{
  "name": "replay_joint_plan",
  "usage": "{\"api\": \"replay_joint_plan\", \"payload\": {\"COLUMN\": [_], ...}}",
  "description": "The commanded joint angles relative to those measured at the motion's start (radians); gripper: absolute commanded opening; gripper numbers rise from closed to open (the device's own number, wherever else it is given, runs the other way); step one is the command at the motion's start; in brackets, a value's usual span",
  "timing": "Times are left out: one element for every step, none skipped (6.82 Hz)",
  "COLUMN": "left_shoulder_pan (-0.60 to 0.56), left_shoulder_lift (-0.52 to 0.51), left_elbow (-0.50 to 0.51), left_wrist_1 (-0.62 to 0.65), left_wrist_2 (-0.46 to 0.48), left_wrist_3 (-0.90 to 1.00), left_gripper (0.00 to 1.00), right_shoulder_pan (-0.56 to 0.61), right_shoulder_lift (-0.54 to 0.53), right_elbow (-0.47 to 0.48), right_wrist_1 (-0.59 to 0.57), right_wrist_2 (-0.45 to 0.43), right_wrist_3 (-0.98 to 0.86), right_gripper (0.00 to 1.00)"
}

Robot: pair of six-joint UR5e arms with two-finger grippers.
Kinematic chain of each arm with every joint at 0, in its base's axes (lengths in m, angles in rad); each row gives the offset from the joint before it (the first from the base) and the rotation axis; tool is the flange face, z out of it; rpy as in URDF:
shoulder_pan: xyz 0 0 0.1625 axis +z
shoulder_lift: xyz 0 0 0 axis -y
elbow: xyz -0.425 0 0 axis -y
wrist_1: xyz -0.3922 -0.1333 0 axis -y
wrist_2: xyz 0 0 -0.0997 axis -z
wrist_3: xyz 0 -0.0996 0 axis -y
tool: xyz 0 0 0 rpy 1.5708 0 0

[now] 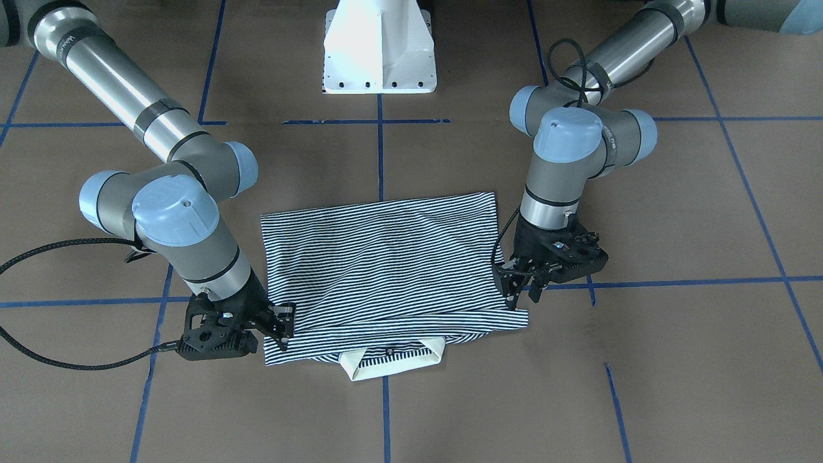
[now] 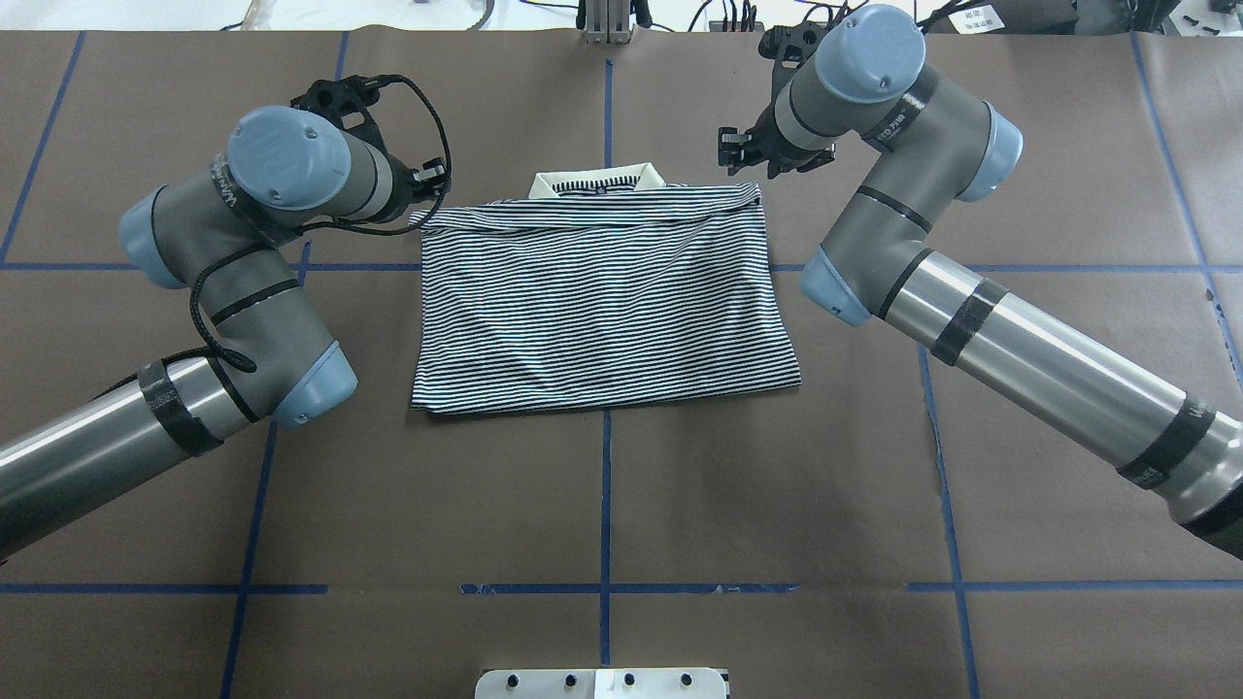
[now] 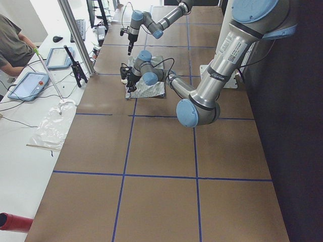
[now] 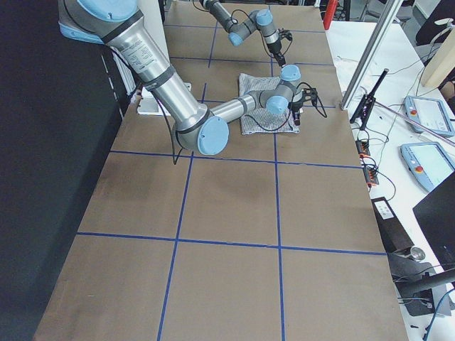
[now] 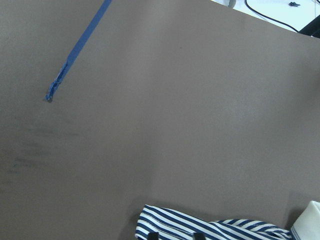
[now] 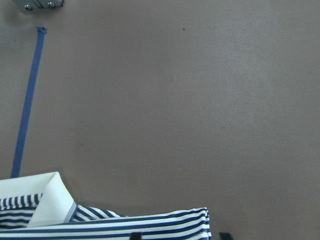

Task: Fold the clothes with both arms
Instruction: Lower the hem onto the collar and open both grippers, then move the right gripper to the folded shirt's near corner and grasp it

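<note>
The striped polo shirt point(image 1: 386, 257) lies folded into a rectangle on the brown table, its lower half doubled up over the chest. The cream collar point(image 1: 392, 363) pokes out at the far edge from the robot. My left gripper point(image 1: 522, 292) hovers at the collar-side corner on its side, fingers spread, and the left wrist view shows that shirt corner point(image 5: 210, 227) under its tips. At the opposite collar-side corner my right gripper point(image 1: 283, 326) is open too. In the overhead view it point(image 2: 728, 150) stands just past the shirt point(image 2: 602, 301).
The white pedestal base point(image 1: 379, 51) stands at the robot's side of the table. Blue tape lines point(image 2: 606, 505) grid the brown surface. A side bench with tablets point(image 3: 30, 83) and a seated person point(image 3: 12, 45) runs along the far edge.
</note>
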Motion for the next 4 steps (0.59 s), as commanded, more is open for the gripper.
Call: {"api": "replay_joint_plan", "payload": {"left_shoulder_pan": [0.000, 0.000, 0.000, 0.002], "left_shoulder_lift": [0.002, 0.000, 0.002, 0.003], "left_elbow": [-0.001, -0.005, -0.043, -0.069], "left_wrist_1": [-0.003, -0.003, 0.002, 0.003], "left_wrist_2": [-0.008, -0.030, -0.052, -0.060], "left_wrist_3": [0.003, 0.003, 0.001, -0.005], "left_gripper": [1.00, 1.00, 1.00, 1.00], "right_shoulder_pan": [0.001, -0.037, -0.058, -0.102], "right_shoulder_lift": [-0.020, -0.120, -0.205, -0.286], "right_elbow": [0.049, 0.180, 0.279, 0.360], "right_wrist_1": [-0.002, -0.014, -0.020, -0.020], "right_wrist_2": [0.007, 0.010, 0.006, 0.000], "right_wrist_3": [0.012, 0.040, 0.099, 0.121], "right_gripper": [1.00, 1.00, 1.00, 1.00]}}
